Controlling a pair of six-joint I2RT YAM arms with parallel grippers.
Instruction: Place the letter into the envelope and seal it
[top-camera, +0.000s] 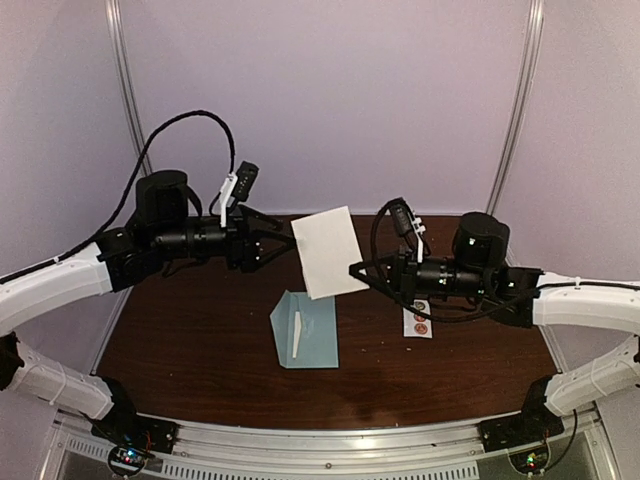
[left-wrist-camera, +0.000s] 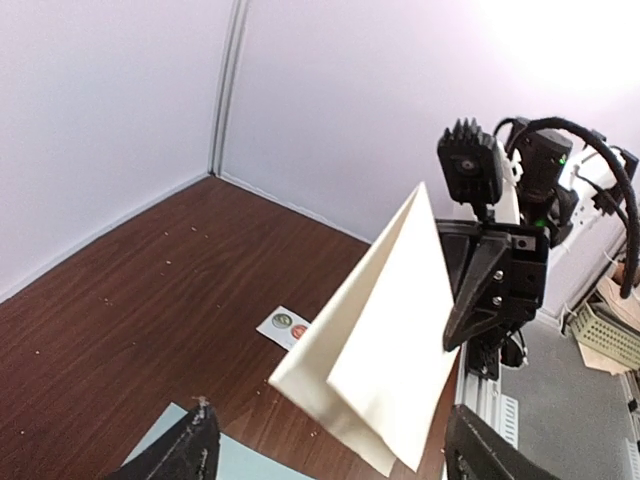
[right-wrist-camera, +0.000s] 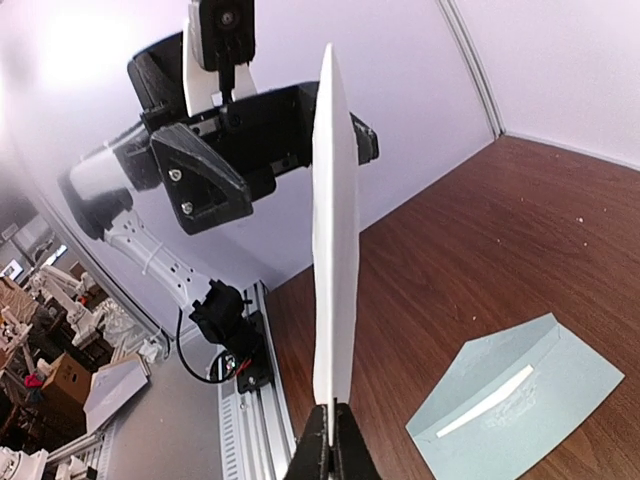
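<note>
The right gripper (top-camera: 353, 268) clamps the folded letter (top-camera: 328, 250) aloft, the left gripper (top-camera: 288, 240) spread apart beside it, the envelope (top-camera: 315, 335) at the letter's 6 o'clock.

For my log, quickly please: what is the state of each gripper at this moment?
Left gripper: open, holding nothing.
Right gripper: closed on the letter.
</note>
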